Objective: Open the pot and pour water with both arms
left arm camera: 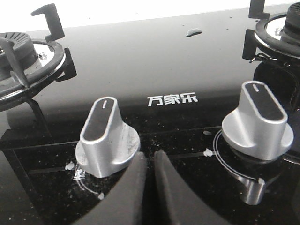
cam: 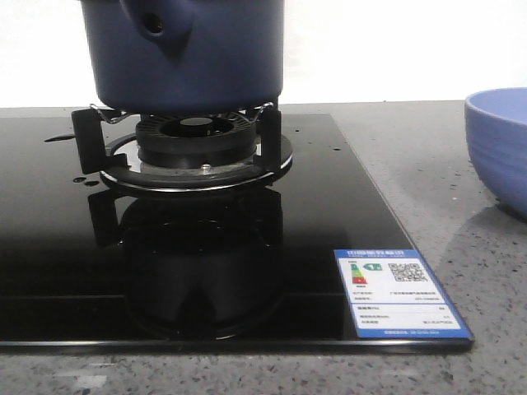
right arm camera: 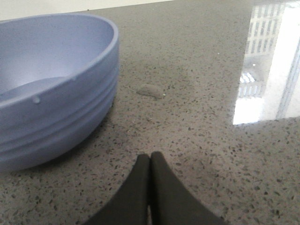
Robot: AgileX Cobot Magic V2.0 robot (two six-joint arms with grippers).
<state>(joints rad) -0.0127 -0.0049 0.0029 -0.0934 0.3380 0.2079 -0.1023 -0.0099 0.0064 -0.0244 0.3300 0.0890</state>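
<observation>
— Where's the pot (cam: pixel 185 53)?
— Up on the burner (cam: pixel 196 136) toward the back right of the black glass hob (cam: pixel 329 206), resting on the black pan supports. Dark navy, smooth-walled, stubby side handle (cam: pixel 152 25) with its round hole turned toward the front camera. Top edge cut off by the frame, so no telling about a lid.
— And the left fingers (left arm camera: pixel 151 161)?
— Closed together, tips touching, nothing between them. Hovering just beside the left silver knob (left arm camera: pixel 107 137), with a second knob (left arm camera: pixel 257 123) further along (white flecks scattered on the glass around both).
— Right fingers (right arm camera: pixel 150 161)?
— Also pressed together, empty. Poised over the grey speckled tabletop (right arm camera: pixel 197 140), near the periwinkle ribbed bowl (right arm camera: pixel 51 89).
— Bowl's place seen from the front?
— On the tabletop at the far right edge, off the hob, well apart from the pot. Blue-and-white energy label (cam: pixel 399 292) stuck at the hob's near right corner.
</observation>
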